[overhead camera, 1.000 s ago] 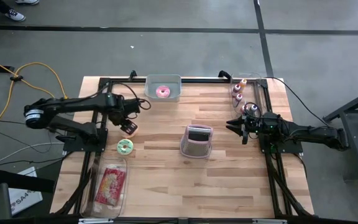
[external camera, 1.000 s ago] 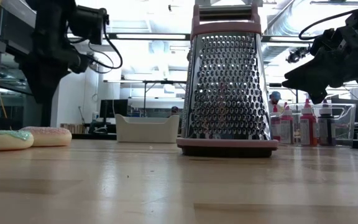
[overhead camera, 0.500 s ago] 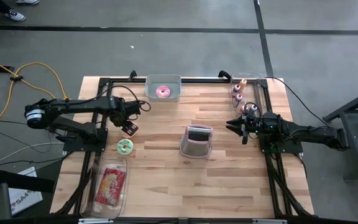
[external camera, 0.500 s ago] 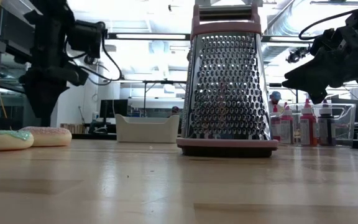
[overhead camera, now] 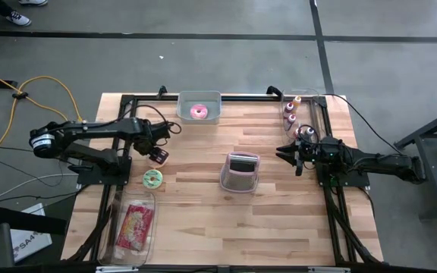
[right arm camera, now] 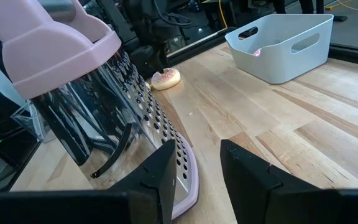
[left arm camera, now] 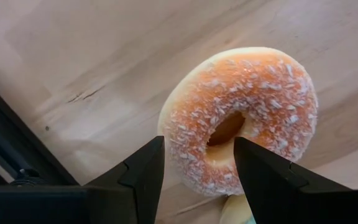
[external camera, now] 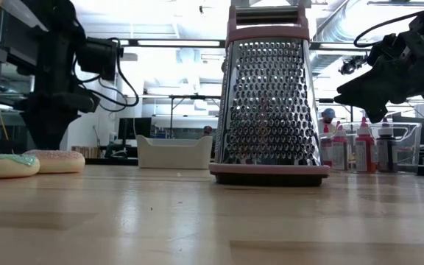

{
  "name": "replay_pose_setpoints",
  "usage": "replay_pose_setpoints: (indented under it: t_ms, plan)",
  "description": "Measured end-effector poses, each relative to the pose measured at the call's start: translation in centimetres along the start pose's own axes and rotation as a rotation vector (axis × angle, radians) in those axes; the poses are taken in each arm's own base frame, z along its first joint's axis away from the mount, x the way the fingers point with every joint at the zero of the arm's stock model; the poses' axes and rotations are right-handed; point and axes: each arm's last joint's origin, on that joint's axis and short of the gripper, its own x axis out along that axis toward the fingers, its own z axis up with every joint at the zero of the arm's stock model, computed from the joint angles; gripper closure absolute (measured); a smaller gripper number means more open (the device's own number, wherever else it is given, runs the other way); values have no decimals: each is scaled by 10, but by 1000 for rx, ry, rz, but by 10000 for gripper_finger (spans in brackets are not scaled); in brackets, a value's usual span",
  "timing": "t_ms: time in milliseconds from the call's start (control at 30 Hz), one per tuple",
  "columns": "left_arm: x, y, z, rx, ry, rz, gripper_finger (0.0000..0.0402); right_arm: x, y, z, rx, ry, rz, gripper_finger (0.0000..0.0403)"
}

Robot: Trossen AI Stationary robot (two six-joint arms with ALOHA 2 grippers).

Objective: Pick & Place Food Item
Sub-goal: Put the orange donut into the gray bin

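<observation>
Two doughnuts lie on the wooden desk (overhead camera: 279,220) near its left edge: a sugared doughnut (left arm camera: 241,118) and, just beside it, a green-iced doughnut (overhead camera: 152,177). The sugared one lies flat on the wood, hole facing up, a round ring with no long axis to speak of. The left pincer (left arm camera: 194,171) hangs directly over it with its fingers part open, one to each side of the ring's near edge, gripping nothing. In the low view both doughnuts sit side by side at the far left, the sugared one (external camera: 54,161) behind the green one (external camera: 2,165).

A pink-trimmed box grater (overhead camera: 240,172) stands upright mid-desk. A white bin (overhead camera: 199,107) at the far edge holds a pink doughnut (overhead camera: 198,112). The right pincer (overhead camera: 288,156) hovers at the right side, fingers drawn close and empty, pointing toward the grater.
</observation>
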Motion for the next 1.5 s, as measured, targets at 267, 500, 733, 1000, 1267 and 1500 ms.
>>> replay_pose_setpoints:
  t_ms: [267,500,733,1000,1267,1500]
  plan:
    - [9,1,-2,-12,-8,-7,218,0,0,0,0,0,0,289]
    - [14,2,-4,-25,-8,-17,218,0,0,0,0,0,0,289]
    - [19,0,-2,-39,15,-1,218,0,0,0,0,0,0,289]
    - [30,-4,2,-48,46,16,218,0,0,0,0,0,0,289]
    - [29,-4,2,-48,46,2,246,0,0,0,0,0,0,289]
    - [29,-4,2,-48,50,-1,286,0,0,0,0,1,0,289]
